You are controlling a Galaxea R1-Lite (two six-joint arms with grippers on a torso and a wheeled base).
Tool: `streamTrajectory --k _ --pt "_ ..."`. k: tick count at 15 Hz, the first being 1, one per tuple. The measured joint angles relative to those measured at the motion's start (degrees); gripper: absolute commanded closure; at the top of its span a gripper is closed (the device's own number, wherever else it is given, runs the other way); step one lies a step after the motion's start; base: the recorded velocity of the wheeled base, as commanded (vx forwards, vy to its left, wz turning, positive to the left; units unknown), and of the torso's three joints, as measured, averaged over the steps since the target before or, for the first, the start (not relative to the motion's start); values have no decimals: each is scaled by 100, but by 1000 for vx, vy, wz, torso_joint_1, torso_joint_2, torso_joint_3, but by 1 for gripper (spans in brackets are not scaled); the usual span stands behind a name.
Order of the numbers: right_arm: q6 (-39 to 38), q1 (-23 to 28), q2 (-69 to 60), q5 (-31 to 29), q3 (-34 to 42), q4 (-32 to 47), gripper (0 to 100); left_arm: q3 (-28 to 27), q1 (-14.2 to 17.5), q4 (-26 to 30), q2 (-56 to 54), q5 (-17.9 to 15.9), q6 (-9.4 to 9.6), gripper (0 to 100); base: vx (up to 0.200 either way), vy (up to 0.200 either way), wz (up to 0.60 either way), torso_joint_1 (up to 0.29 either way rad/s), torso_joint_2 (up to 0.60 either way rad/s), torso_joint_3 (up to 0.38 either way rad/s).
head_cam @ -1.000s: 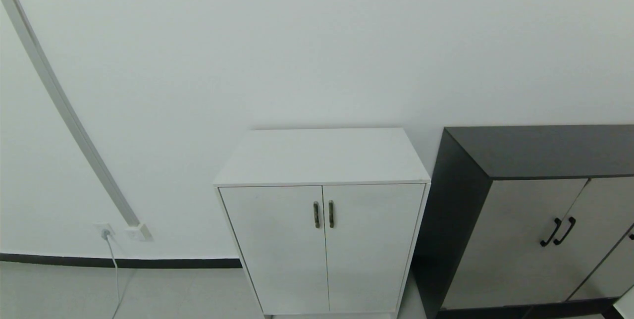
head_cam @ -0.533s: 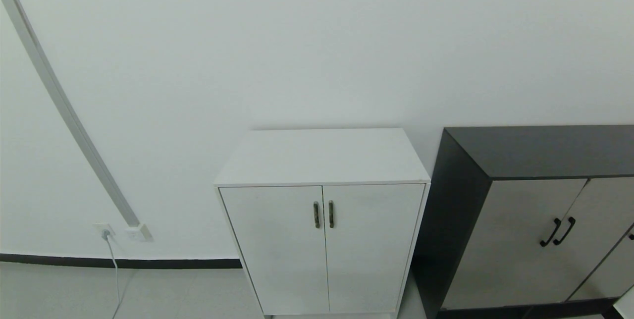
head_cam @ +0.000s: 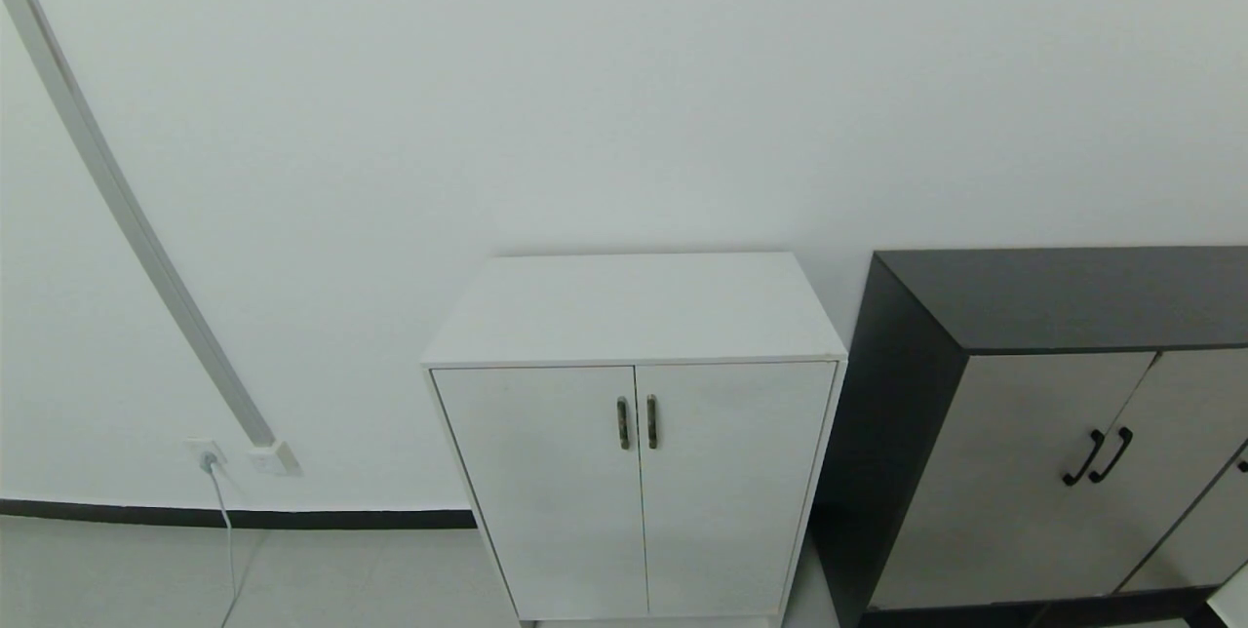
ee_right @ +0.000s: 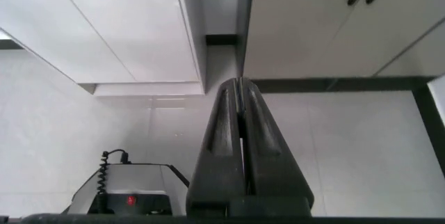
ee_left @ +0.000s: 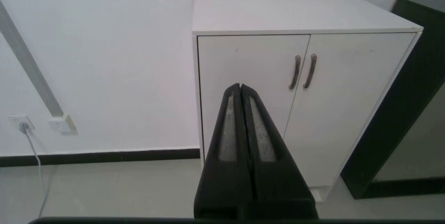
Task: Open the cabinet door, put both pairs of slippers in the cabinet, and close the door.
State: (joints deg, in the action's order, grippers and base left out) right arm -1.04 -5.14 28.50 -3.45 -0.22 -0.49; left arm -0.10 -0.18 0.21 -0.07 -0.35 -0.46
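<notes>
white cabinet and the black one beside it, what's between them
Nothing: the right wrist view shows a narrow bare gap between the white cabinet and the black cabinet, with floor and baseboard behind.

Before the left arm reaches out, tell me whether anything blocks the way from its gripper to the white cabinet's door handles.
Nothing visible does. The left gripper, fingers shut, points at the white cabinet, with only open space between it and the door handles. Both doors are closed.
</notes>
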Motion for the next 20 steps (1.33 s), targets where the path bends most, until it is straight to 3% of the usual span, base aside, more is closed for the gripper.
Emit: streamTrajectory --k 3,6,9,17,20 --pt "90 52 -358 156 -2 100 100 0 0 0 0 2 -2 100 0 0 0 0 0 0" --pt "124 652 -690 167 -2 104 100 0 0 0 0 2 0 100 0 0 0 0 0 0" --pt "130 884 -1332 176 1 104 100 0 5 0 0 2 0 100 0 0 0 0 0 0" --pt "-325 820 -2365 165 22 17 100 0 0 -2 0 0 -5 100 0 0 0 0 0 0" --pt "-229 462 -2566 318 22 35 100 0 2 -5 0 2 -9 100 0 0 0 0 0 0"
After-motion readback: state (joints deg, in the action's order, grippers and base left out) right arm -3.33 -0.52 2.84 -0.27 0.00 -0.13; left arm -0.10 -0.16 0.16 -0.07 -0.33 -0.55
